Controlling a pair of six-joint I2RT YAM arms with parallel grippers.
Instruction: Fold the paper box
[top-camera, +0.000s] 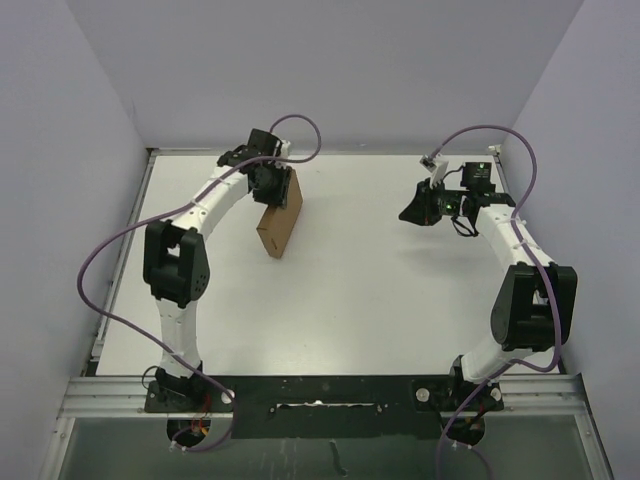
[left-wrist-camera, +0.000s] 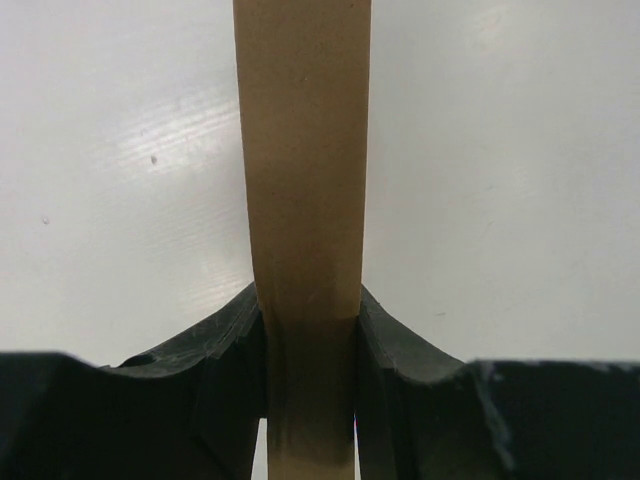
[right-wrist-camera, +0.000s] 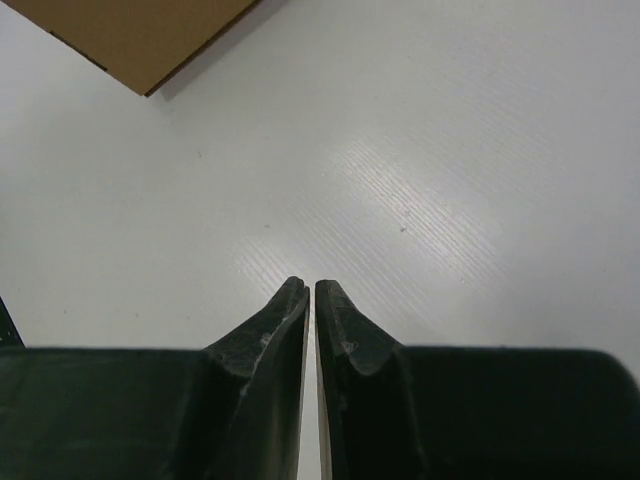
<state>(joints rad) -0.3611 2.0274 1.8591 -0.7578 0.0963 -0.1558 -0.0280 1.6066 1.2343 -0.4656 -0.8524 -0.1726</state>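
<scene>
White table (top-camera: 380, 300), seen from above, fills the centre of the overhead view, with grey walls on three sides. Left arm (top-camera: 180, 260) rises from the lower left of the frame and curves toward the upper centre-left; right arm (top-camera: 530, 300) rises from the lower right toward the upper right. The paper box (top-camera: 281, 222), a slim brown cardboard box, stands on edge and tilted in the upper centre-left of the overhead view, its lower end at the table surface. The left gripper (top-camera: 268, 180) holds its upper end. In the left wrist view the box (left-wrist-camera: 303, 180) runs as a vertical brown strip up the middle of the frame, pinched edge-on between the two black fingers (left-wrist-camera: 225, 330). The right gripper (top-camera: 418, 208) hangs over bare table at the upper right, well apart from the box. In its wrist view the jaws stand almost pressed together with only a thin slit between them, holding nothing, and a box corner (right-wrist-camera: 130, 35) shows at the upper left.
</scene>
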